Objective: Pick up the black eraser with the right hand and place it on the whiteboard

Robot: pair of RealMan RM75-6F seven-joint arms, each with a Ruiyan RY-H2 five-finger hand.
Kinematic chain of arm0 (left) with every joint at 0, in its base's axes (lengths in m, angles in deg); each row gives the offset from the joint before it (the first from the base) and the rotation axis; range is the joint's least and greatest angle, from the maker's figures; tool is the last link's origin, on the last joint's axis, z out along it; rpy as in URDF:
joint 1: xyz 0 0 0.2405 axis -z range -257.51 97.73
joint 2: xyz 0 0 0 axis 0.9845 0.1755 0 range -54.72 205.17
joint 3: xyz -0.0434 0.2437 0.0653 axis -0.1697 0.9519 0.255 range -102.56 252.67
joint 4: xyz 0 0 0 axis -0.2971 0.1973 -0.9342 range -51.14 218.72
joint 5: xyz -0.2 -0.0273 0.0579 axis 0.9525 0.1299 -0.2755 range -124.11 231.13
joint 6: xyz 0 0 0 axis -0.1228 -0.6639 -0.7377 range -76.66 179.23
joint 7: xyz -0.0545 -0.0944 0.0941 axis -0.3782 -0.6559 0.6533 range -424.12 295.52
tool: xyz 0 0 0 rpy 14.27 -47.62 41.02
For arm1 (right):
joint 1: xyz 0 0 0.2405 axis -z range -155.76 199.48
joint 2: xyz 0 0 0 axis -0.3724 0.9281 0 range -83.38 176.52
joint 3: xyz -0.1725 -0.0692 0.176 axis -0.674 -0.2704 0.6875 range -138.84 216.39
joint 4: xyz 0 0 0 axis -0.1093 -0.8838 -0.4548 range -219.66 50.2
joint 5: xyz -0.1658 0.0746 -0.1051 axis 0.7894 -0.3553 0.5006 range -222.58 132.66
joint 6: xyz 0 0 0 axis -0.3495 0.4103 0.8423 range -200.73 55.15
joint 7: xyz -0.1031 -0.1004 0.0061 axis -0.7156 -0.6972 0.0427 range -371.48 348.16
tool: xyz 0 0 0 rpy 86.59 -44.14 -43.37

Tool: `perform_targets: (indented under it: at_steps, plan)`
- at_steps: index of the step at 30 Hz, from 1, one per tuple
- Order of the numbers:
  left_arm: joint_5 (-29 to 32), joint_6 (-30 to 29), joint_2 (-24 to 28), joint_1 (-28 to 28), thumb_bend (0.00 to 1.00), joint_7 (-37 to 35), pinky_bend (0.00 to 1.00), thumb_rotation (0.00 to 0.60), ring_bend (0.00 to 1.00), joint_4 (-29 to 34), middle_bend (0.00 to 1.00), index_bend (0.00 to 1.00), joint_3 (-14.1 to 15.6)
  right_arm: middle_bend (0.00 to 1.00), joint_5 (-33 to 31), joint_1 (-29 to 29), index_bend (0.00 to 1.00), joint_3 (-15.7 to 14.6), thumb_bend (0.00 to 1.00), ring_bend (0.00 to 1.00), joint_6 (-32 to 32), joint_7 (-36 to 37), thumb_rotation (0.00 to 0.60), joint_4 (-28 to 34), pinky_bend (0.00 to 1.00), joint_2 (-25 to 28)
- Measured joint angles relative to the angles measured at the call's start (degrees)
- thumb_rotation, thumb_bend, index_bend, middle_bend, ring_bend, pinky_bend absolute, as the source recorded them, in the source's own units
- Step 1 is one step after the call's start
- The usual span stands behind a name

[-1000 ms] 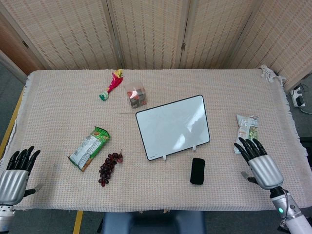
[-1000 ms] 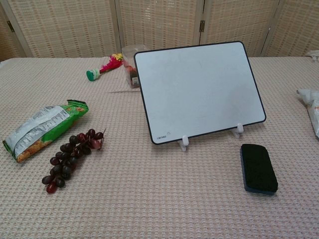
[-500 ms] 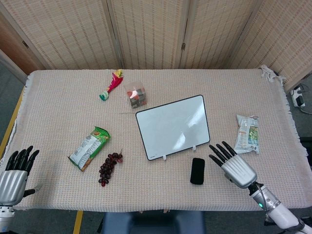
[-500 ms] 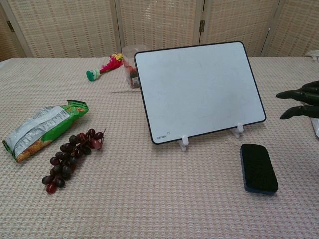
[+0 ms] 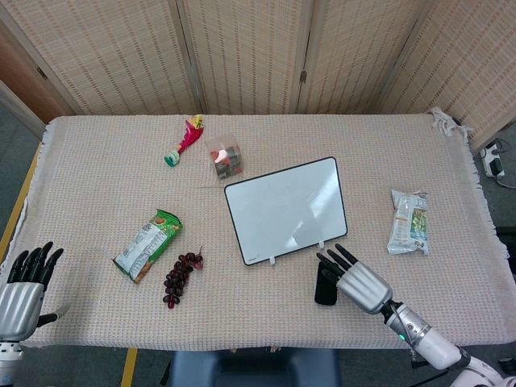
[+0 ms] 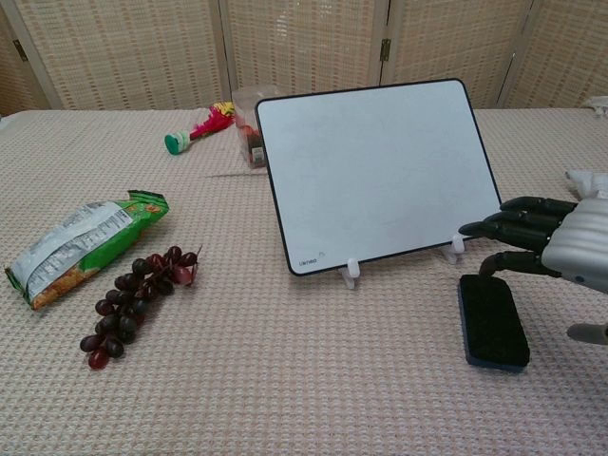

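Tabletop's near-left corner, left hand [image 5: 18,294] included, shows only from the head camera

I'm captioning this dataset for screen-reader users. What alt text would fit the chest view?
The robot's right hand hovers with fingers extended over the far end of a black eraser lying on the woven tablecloth. Behind it a whiteboard stands tilted on small clips; at left lie grapes and a green snack bag.
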Motion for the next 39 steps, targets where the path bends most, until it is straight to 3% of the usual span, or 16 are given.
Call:
perform_targets:
  at_steps: [11, 24, 33, 39]
  plan:
    - [-0.34, -0.99, 0.41, -0.56, 0.12, -0.8, 0.0, 0.6, 0.0, 0.43, 0.0, 0.0, 0.1, 0.0, -2.85, -2.31, 0.25, 0.41, 0.26, 0.0, -3.67, -2.61, 0.6, -0.48, 0.0, -2.67]
    - [-0.5, -1.05, 0.59, -0.66, 0.12, -1.1, 0.0, 0.6, 0.0, 0.44, 0.0, 0.0, 0.14, 0.0, -5.39, -3.58, 0.41, 0.77, 0.26, 0.0, -4.52, -4.22, 0.6, -2.03, 0.0, -5.43]
    - [-0.56, -1.1, 0.71, -0.75, 0.12, -1.2, 0.0, 0.6, 0.0, 0.54, 0.0, 0.0, 0.16, 0.0, -5.9, -3.83, 0.51, 0.83, 0.26, 0.0, -3.24, -4.57, 0.6, -3.43, 0.0, -6.76]
    - [-0.65, -1.15, 0.73, -0.8, 0.12, -1.23, 0.0, 0.6, 0.0, 0.53, 0.0, 0.0, 0.19, 0.0, -3.82, -3.21, 0.56, 0.76, 0.26, 0.03, 1.73, -2.45, 0.6, -5.44, 0.0, -7.71]
